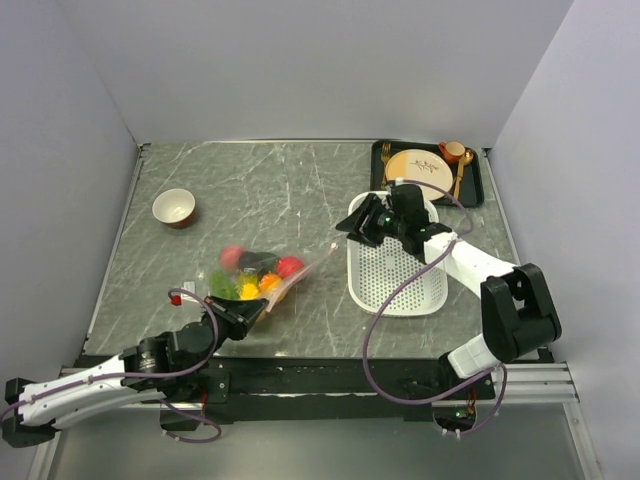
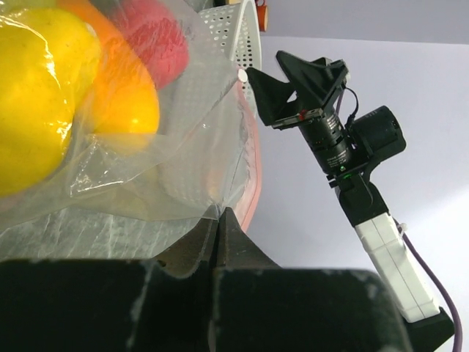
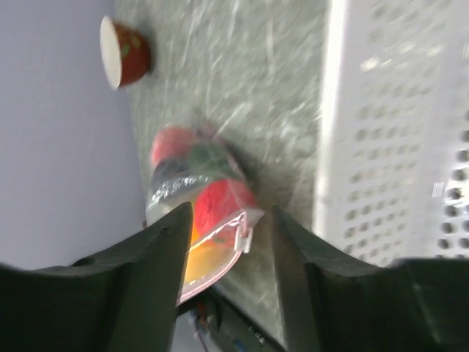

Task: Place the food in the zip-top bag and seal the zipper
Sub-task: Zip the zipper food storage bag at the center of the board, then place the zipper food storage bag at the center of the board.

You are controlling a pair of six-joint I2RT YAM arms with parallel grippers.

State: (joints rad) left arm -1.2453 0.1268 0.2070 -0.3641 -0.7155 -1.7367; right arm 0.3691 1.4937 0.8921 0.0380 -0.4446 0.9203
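The zip-top bag [image 1: 255, 278] lies on the table's near-left part, holding the food: a yellow lemon [image 2: 37, 95], an orange mango [image 2: 128, 99] and a red piece [image 2: 150, 37], with green and dark pieces behind. My left gripper [image 1: 250, 308] is shut on the bag's near corner [image 2: 218, 214]. The pink zipper [image 3: 220, 258] runs along the bag's right edge, with a white slider [image 3: 246, 237] at its far end. My right gripper [image 1: 352, 226] hovers open just right of that end, over the basket's left rim, nothing between its fingers [image 3: 293, 257].
A white perforated basket [image 1: 395, 270] stands right of the bag. A dark tray [image 1: 478, 190] at the back right holds a cream plate, a cup and a spoon. A small red bowl [image 1: 174, 208] sits at the left.
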